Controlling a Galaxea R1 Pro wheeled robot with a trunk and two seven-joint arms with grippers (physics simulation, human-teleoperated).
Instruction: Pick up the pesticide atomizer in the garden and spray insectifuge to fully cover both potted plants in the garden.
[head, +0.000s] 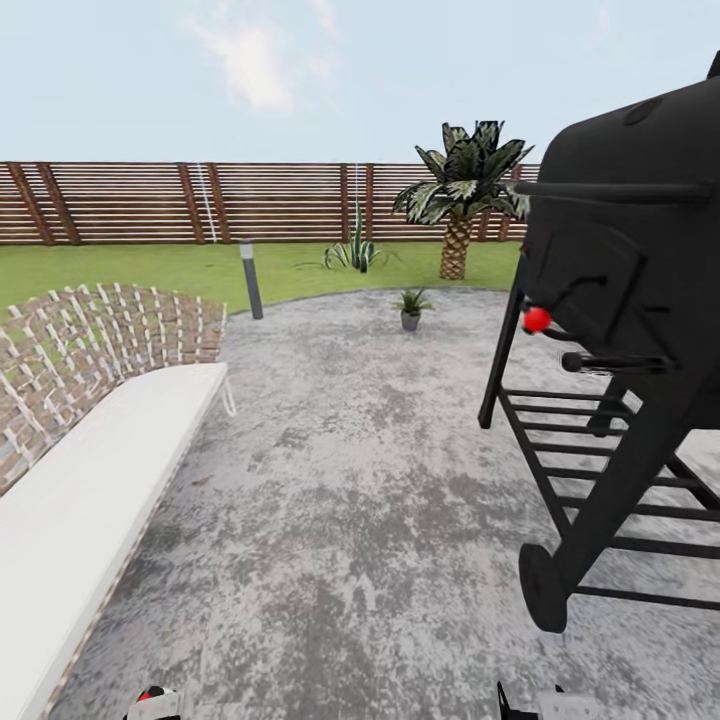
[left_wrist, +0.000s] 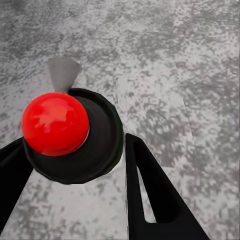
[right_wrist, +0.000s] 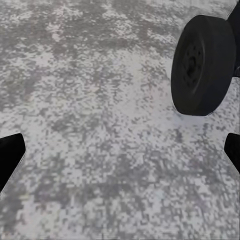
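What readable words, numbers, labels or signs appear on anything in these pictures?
None: no text, brand, number or sign can be read.
The black grill, the white lounger, the fence and the potted plant carry no lettering.

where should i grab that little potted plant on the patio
Probably the grey pot, from the side, low under the leaves: the potted plant stands upright on the stone patio, its leaves spread over the rim, and its near side looks open.
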